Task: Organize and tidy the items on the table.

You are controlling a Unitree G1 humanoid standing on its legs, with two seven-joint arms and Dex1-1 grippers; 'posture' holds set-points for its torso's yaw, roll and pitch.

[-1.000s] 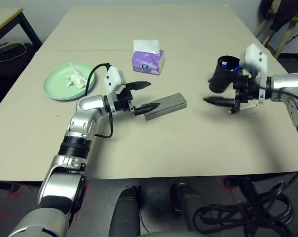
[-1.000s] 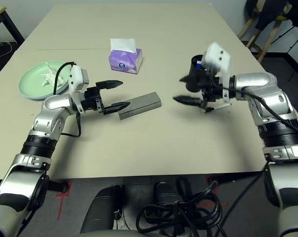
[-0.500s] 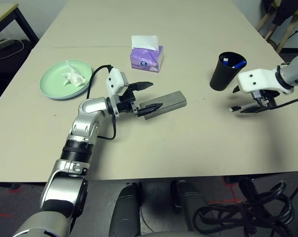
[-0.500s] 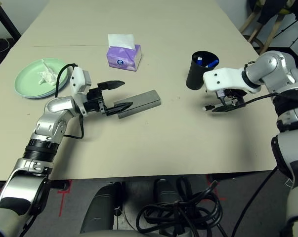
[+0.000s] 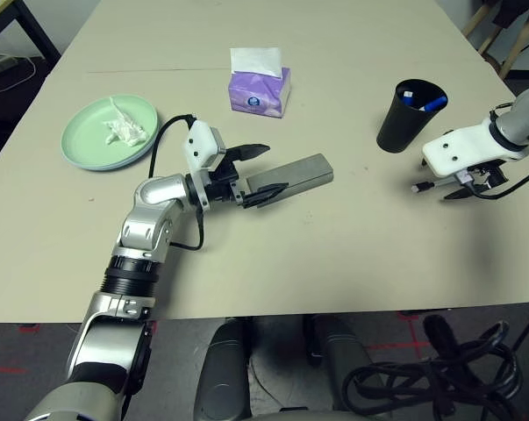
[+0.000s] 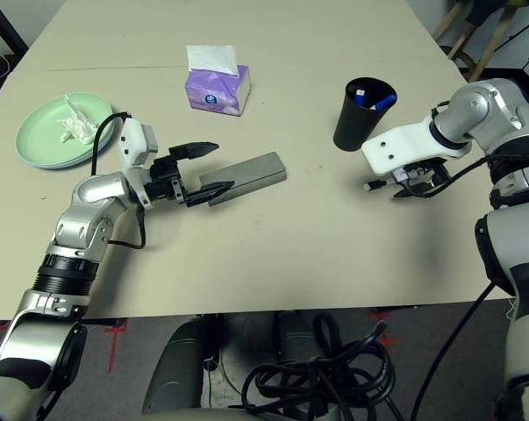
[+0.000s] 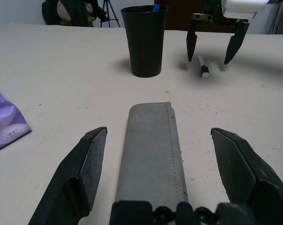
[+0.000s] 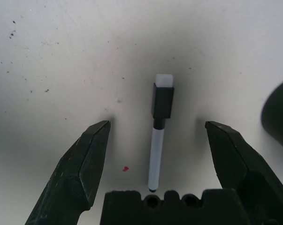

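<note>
White pen [image 8: 156,154], lying flat on the bench [image 6: 246,254], just beside the black cup [image 6: 355,129], on the robot's side of that cup and slightly to its right. Long axis roughly sideways to the robot, black cap end pointing left, plain end towards the right arm. Right tool [image 8: 157,123] beyond the cap's other side, reaching in from the right of the cup, much the nearer of the two. Wide apart, with one finger on each side of the pen and clear space between pen and both fingers; nothing held. Pen running the same way as the fingers, close to midway between them, so apparently well placed for a straight closing across the barrel, with little or no turning of the wrist.

Left tool [image 7: 159,130] well to the left of the cup, also wide, with the grey glasses case [image 7: 150,150] between its fingers and not gripped. Too far off to be the likely choice for the pen.

Probably next: close on the barrel, lift, then tip upright over the cup's mouth, beside the blue-ended pens [image 6: 382,103] inside. Main risk: a nudge against the cup's wall while swinging across.
</note>
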